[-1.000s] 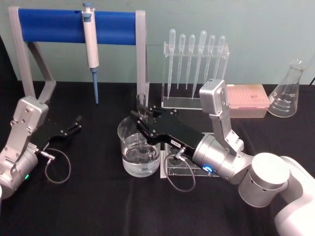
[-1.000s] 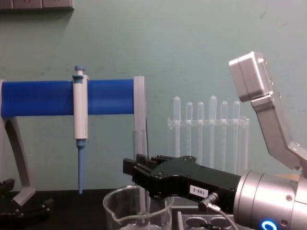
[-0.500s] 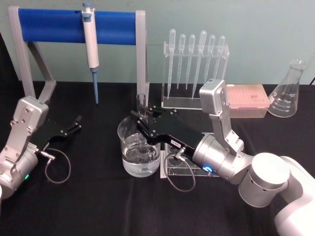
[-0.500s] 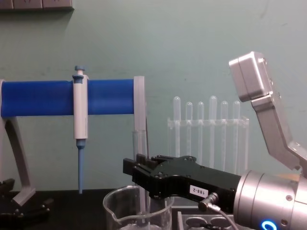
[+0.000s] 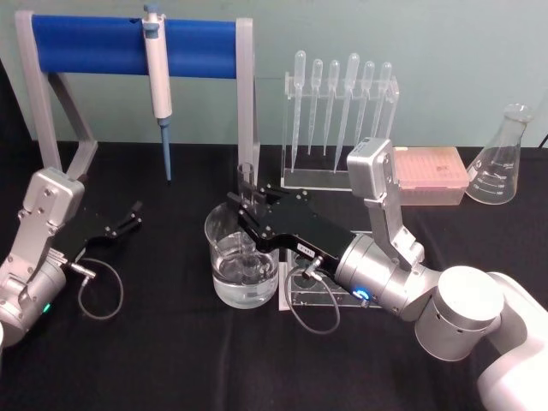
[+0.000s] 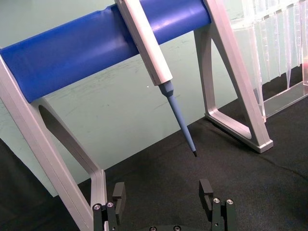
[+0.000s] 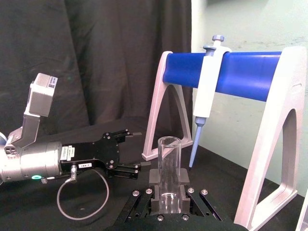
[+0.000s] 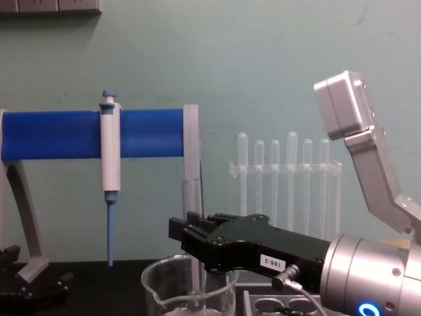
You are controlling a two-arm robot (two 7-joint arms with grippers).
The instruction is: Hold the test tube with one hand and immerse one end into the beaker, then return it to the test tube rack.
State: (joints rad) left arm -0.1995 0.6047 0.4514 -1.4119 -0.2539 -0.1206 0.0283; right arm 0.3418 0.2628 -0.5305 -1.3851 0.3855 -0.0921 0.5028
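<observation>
At lower centre of the head view, the beaker (image 5: 224,287) stands on the black counter (image 5: 171,360). The clear rack (image 5: 310,295) sits just to its right, under the right wrist. Above the beaker, the right claw (image 5: 244,205) is closed on the tube (image 5: 246,175), a clear glass cylinder held upright, mouth up, its lower end down inside the beaker. It likely needs lifting straight up, then carrying right. At centre left, the left claw (image 5: 131,218) rests spread wide.

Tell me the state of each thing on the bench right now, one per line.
test tube: upright, gripped, lower end inside the beaker
beaker: upright, partly filled with clear liquid
right gripper: shut on the test tube
left gripper: open, parked at the left
pipettor: hanging, tip down
</observation>
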